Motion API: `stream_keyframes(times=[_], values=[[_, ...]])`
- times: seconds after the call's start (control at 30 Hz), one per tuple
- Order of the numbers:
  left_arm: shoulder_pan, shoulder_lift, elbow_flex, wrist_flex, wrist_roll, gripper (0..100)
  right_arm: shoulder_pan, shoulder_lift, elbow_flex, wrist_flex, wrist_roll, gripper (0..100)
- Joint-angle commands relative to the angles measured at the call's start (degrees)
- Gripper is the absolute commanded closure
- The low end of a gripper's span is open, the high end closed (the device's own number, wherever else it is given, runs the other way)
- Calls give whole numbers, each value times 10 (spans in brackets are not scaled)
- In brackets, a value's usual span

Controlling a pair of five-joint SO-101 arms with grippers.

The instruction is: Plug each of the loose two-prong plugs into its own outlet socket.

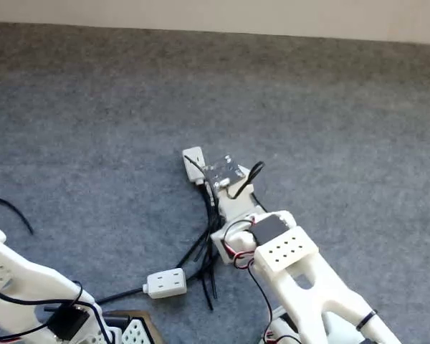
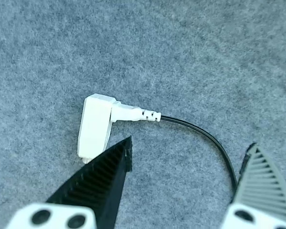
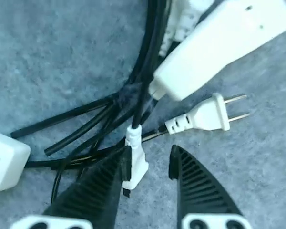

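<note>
Napped grey carpet [image 1: 93, 107] throughout. Smooth white two-prong plug [image 3: 209, 114], flat metal blades and ribbed collar, just beyond right gripper [image 3: 150, 162], ridged black fingers spread. From above, boxy white outlet block [image 1: 165, 282] at seven o'clock of glossy black cord tangle [image 1: 204, 247]. Left gripper [image 2: 190, 148] likewise spread, one fingertip just beside another white block.

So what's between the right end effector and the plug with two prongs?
Only bare grey carpet, as the right wrist view shows: the open right end effector and the two-prong plug lie apart.
</note>
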State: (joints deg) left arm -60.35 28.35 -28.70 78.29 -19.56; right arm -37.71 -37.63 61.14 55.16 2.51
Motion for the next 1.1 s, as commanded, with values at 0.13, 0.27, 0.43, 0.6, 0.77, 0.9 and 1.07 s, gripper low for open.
stream_keyframes(times=[0.13,0.27,0.43,0.6,0.77,0.9,1.07], values=[[12,-5,-4,-3,-4,642,-25,-8,-5,-7,11,872],[11,-5,-4,-3,-4,642,-40,-1,-2,-15,11,872],[12,-6,-4,2,-4,642,-39,-1,17,-46,11,875],[8,-6,-4,2,-4,642,-36,-1,33,-80,11,875],[8,-6,-4,2,-4,642,-36,-1,33,-81,11,876],[7,-6,-3,2,-4,642,-36,-1,33,-82,14,971],[0,-6,-3,2,-4,642,-34,-1,33,-80,15,988]])
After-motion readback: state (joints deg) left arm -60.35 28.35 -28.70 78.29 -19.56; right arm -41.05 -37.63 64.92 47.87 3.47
